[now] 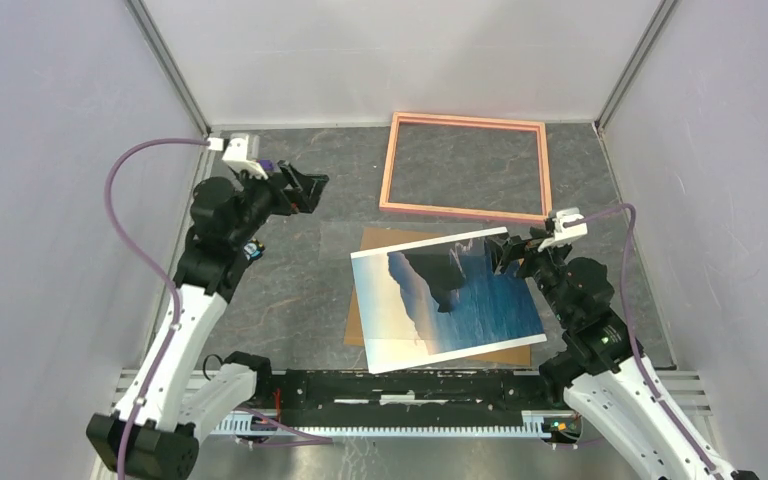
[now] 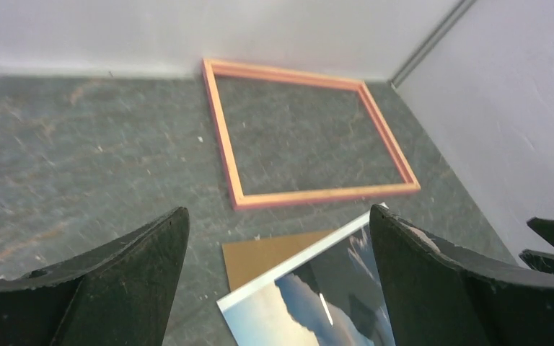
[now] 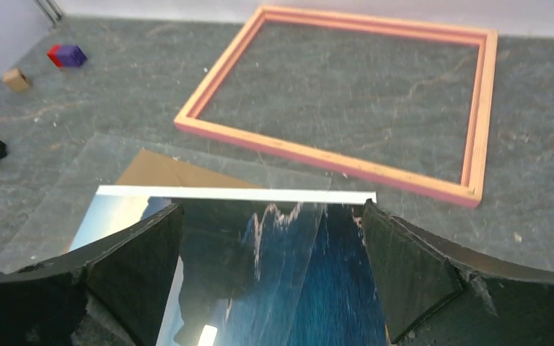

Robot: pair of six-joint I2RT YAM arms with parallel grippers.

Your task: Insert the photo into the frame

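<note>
While my right claw [image 3: 272,209] hangs wide open above the far edge of the glossy cliff-and-sea paper photo [image 1: 447,300], my left claw [image 1: 310,188] gapes empty too; photo rests on the brown board [image 1: 400,240], thin salmon-pink rectangular frame [image 1: 470,120] beyond; I'd pinch only the white border, lifting level.

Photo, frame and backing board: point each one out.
photo [image 1: 460,300], top external view, the blue sea
frame [image 1: 465,212], top external view, its near rail
brown backing board [image 1: 390,240], top external view, exposed far corner
</note>
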